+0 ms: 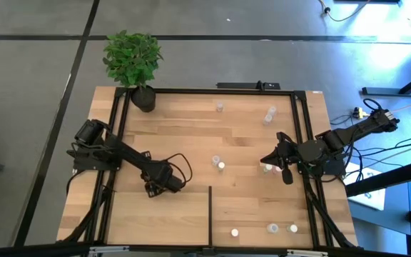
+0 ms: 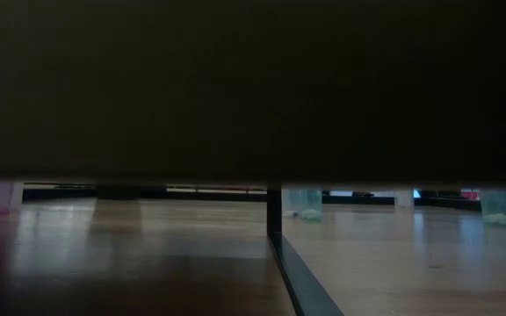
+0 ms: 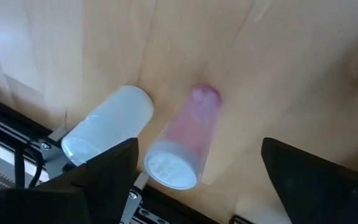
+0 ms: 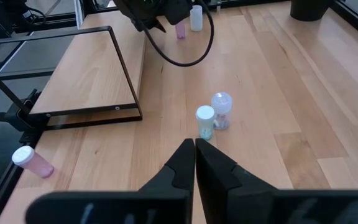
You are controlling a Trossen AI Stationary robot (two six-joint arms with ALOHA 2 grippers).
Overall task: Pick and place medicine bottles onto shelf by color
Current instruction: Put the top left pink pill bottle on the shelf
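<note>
Jaws first: the left gripper (image 1: pixel 153 190) had its fingers spread wide with nothing held between them, and the right gripper (image 4: pixel 194 148) was pinched completely closed on nothing. Using the short black divider bar (image 1: pixel 210 214) as my landmark, the left gripper hung low over the table just beyond the shelf (image 1: pixel 184 135), to the divider's left, near its far end. Its wrist camera showed a pinkish bottle (image 3: pixel 185 146) sitting in the gap between the spread fingers, not touched by either, with a whitish bottle (image 3: pixel 107 124) just beside it. The right gripper sat on the other side of the divider, out by the right-hand rail, with a bottle or two (image 1: pixel 267 168) right at its tip. A pair of bottles (image 1: pixel 217 163) stood together just past the divider's far end, slightly to its right. Three more bottles (image 1: pixel 272 228) lined up to the divider's right by its near end. Three others (image 1: pixel 269 114) were far beyond it, two of them toward the far right corner.
</note>
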